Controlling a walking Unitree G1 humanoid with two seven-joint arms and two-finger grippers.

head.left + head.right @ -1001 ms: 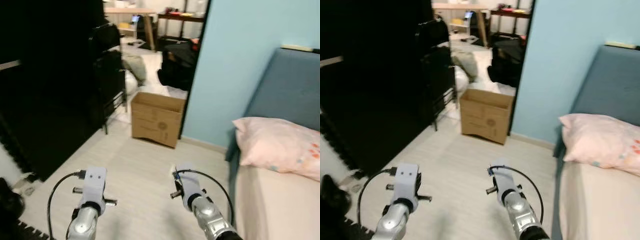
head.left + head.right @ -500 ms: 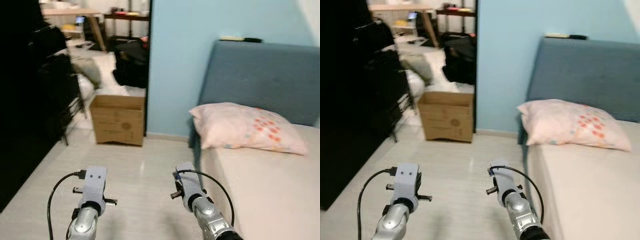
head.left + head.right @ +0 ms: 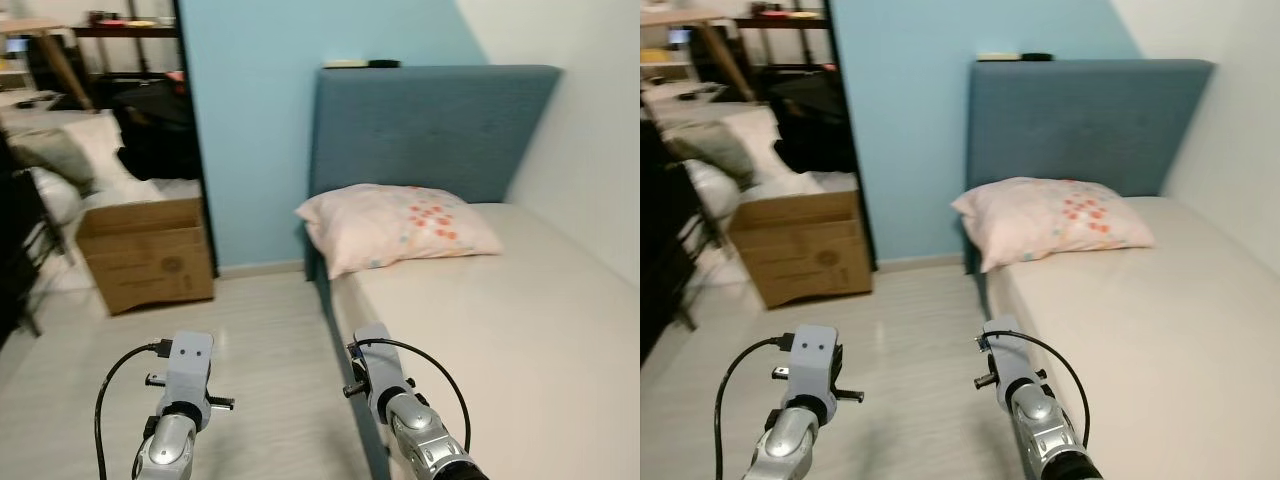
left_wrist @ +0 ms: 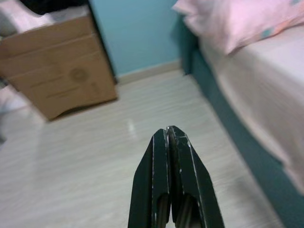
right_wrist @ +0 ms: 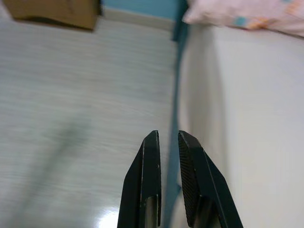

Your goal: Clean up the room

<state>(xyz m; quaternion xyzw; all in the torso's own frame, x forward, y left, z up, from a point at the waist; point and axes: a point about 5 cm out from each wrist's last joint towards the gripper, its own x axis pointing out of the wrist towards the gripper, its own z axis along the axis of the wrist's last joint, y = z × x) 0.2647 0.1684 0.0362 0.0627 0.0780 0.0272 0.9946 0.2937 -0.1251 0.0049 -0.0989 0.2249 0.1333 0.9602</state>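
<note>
Bedroom corner with a bed, a box and a doorway.

A bed (image 3: 520,330) with a bare beige mattress fills the right half of the frame, its blue padded headboard (image 3: 430,125) against the wall at upper centre. A pink pillow (image 3: 395,225) with red dots lies at the head end. A cardboard box (image 3: 145,255) stands on the pale wood floor (image 3: 250,340) at centre left, beside the light blue wall (image 3: 250,120). Dark clutter shows through the doorway in the upper left.

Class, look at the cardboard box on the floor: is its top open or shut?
Open. The cardboard box shows upright flaps and no lid across its top; what is inside cannot be told.
</note>
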